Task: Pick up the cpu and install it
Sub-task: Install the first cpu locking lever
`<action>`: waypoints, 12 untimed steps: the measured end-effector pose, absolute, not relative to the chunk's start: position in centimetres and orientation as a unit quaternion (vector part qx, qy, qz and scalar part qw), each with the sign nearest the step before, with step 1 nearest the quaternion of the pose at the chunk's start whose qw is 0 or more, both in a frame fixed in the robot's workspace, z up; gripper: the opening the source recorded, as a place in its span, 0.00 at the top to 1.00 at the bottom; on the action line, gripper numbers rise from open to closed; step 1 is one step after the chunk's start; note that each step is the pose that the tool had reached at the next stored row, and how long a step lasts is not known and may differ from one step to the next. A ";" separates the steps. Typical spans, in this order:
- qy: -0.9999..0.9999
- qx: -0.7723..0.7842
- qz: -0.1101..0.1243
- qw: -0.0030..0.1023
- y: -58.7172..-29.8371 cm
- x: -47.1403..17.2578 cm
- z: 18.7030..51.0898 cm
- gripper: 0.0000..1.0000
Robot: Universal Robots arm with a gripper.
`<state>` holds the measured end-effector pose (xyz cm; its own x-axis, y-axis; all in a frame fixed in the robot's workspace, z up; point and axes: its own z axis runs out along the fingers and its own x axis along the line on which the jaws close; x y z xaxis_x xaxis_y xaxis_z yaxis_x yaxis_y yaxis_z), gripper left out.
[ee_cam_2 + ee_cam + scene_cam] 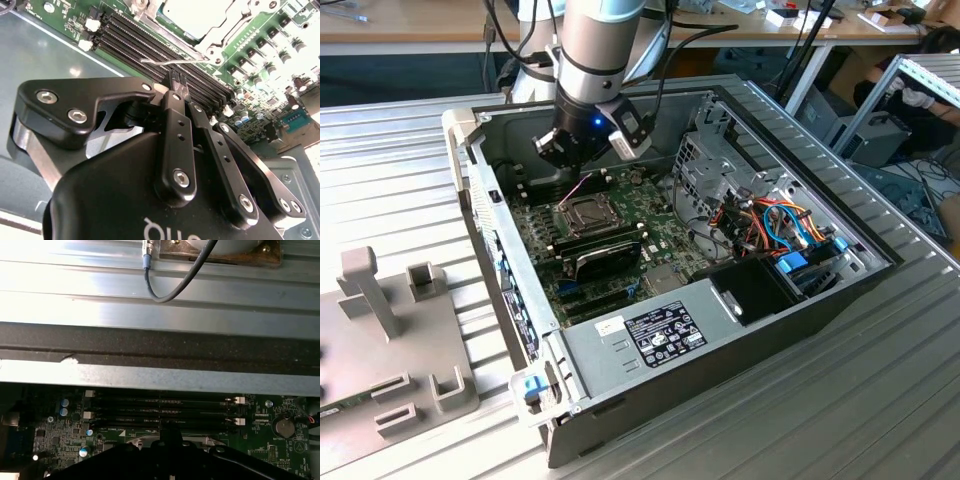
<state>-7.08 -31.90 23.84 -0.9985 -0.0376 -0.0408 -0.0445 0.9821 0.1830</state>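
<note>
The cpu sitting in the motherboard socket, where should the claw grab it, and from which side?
Pinch two opposite edges of the cpu, coming straight down from above. It lies flat with its metal top up and the socket frame sits close around it, so a sideways approach looks blocked.

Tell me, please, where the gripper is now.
In the exterior view, the gripper hangs inside the open computer case, over the memory slots beside the socket frame.

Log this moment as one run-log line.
tool: shut, over memory slots | cpu: in socket, not held | wire lever: beside tool tips
</note>
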 end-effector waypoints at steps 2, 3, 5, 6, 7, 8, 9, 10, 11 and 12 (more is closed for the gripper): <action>0.995 -0.021 0.092 0.018 -31.9 -6.9 23.7 0.89; 0.995 -0.021 0.092 0.018 -31.9 -6.9 23.7 0.89; 0.995 -0.021 0.092 0.019 -31.9 -6.9 23.7 0.89; 0.995 -0.021 0.092 0.019 -31.9 -6.7 23.7 0.89; 0.995 -0.021 0.092 0.019 -31.9 -6.7 23.7 0.89; 0.995 -0.021 0.092 0.019 -31.9 -6.7 23.7 0.89; 0.995 -0.021 0.092 0.019 -31.9 -6.7 23.7 0.89; 0.995 -0.021 0.092 0.019 -31.9 -6.7 23.7 0.89; 0.995 -0.021 0.092 0.019 -31.9 -6.7 23.6 0.89; 0.995 -0.021 0.092 0.019 -31.9 -6.7 23.6 0.89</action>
<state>-6.67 -31.90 23.61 -0.9985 -0.0375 -0.0408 -0.0444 0.9821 0.1829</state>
